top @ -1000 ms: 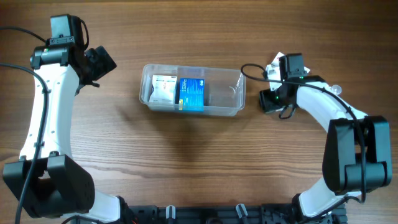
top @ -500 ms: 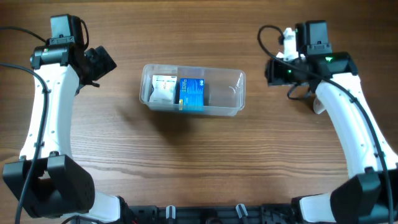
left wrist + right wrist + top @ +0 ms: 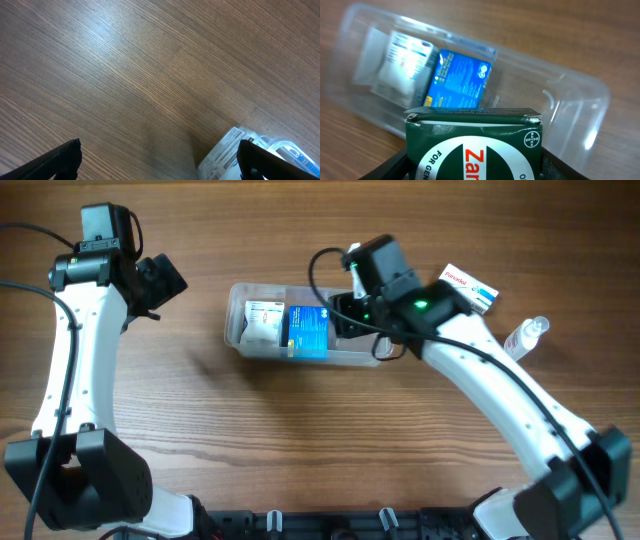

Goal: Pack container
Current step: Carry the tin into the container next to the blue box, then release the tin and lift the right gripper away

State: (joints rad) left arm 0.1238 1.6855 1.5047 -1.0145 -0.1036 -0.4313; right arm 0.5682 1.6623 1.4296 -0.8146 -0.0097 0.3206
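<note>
The clear plastic container sits at the table's middle, holding a white box and a blue box. It also shows in the right wrist view with the blue box inside. My right gripper hovers over the container's right part, shut on a dark green box with a white oval label. My left gripper is open and empty, left of the container; its fingers frame bare wood in the left wrist view, with the white box at the edge.
A white box with a red stripe and a small clear bottle lie on the wooden table to the right of the container. Cables trail from both arms.
My right arm has swung left from the table's right side to above the container, carrying the green box. The left arm has not moved.
</note>
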